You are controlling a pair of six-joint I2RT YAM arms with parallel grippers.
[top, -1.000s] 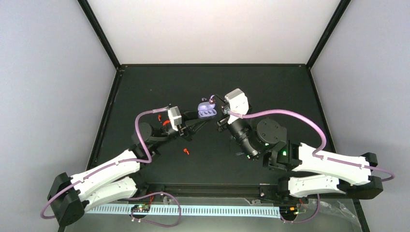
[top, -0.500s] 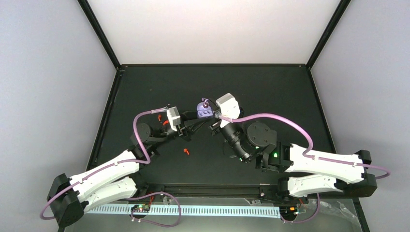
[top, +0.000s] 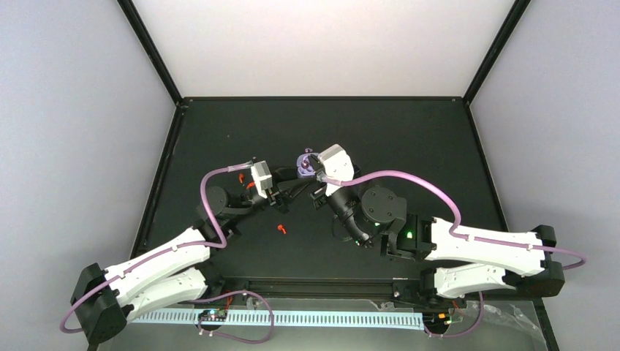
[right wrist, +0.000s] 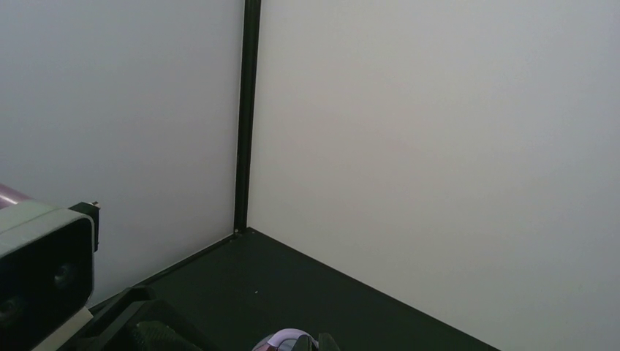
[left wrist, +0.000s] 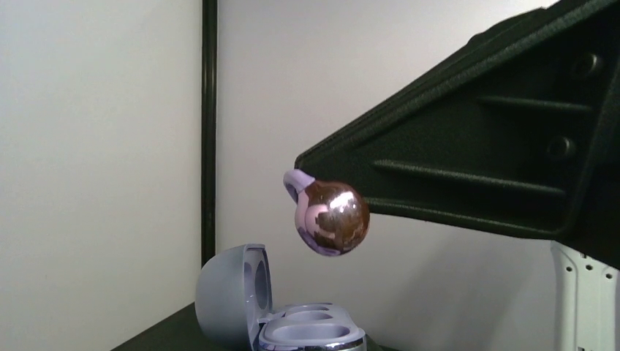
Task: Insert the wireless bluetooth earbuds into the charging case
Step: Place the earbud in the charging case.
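The right arm [top: 439, 238] has swung toward 9 o'clock across the tabletop [top: 409, 139]. Its round elbow joint [top: 380, 205] and white wrist block [top: 333, 159] both sit further left than a second ago. The right pincer [top: 308, 157], pinching the lavender earbud [left wrist: 329, 218], was off at the 3 o'clock side of the open charging case [left wrist: 241, 303]. Now it hangs above the case, and from overhead the gripper covers only the right part of it. The purple cable [top: 398, 173] has trailed along.

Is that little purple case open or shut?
Open: the case has its lid swung up to one side, and the hollows inside look bare. An earbud hangs above, pinched in the right gripper.
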